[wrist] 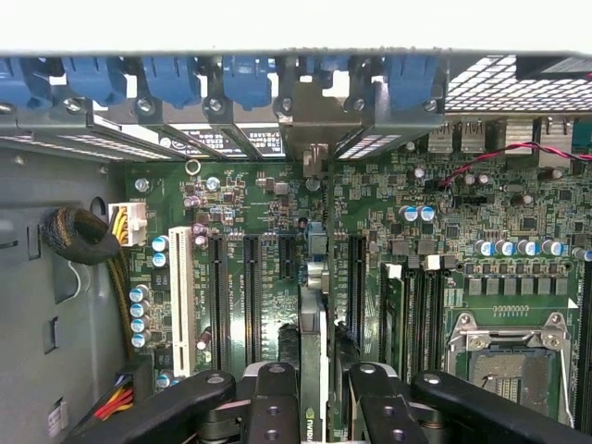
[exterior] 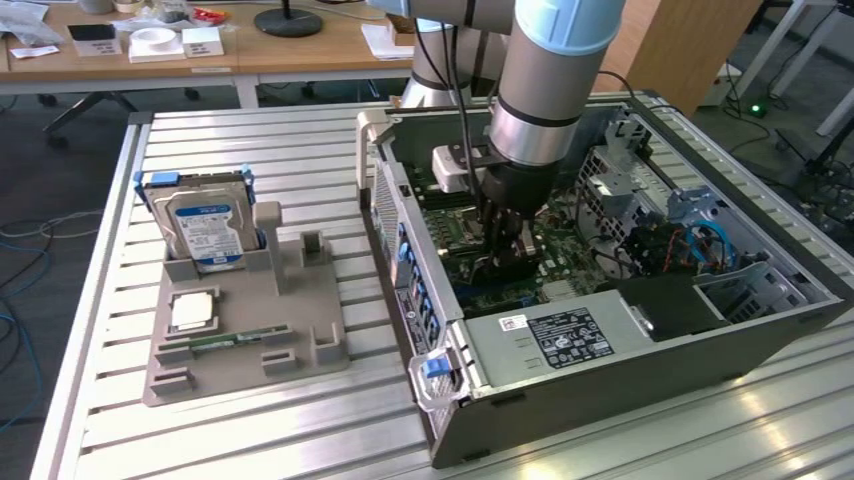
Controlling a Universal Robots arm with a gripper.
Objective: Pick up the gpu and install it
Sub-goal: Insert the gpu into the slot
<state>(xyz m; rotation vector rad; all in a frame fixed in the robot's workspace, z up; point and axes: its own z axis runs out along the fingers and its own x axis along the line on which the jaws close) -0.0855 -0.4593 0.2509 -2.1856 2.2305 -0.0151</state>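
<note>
The gpu (wrist: 312, 356) appears edge-on in the wrist view as a thin dark card standing upright over the green motherboard (wrist: 444, 231), in line with a long black expansion slot. Its pale metal bracket end (wrist: 315, 153) reaches the case's rear wall, under the blue slot clips (wrist: 248, 81). My gripper (wrist: 319, 412) is shut on the gpu, one black finger on each face of the card. In the exterior view the arm reaches straight down into the open computer case (exterior: 641, 380), with the gripper (exterior: 501, 248) low over the board.
A grey holder (exterior: 314, 345) on the slatted table at the exterior view's left carries a silver hard drive (exterior: 207, 228), a small green memory stick (exterior: 234, 340) and a square chip (exterior: 191, 310). Inside the case are the power supply (exterior: 561, 340), drive cages (exterior: 747, 285), a cable bundle (wrist: 83, 236) and the processor socket (wrist: 504, 361).
</note>
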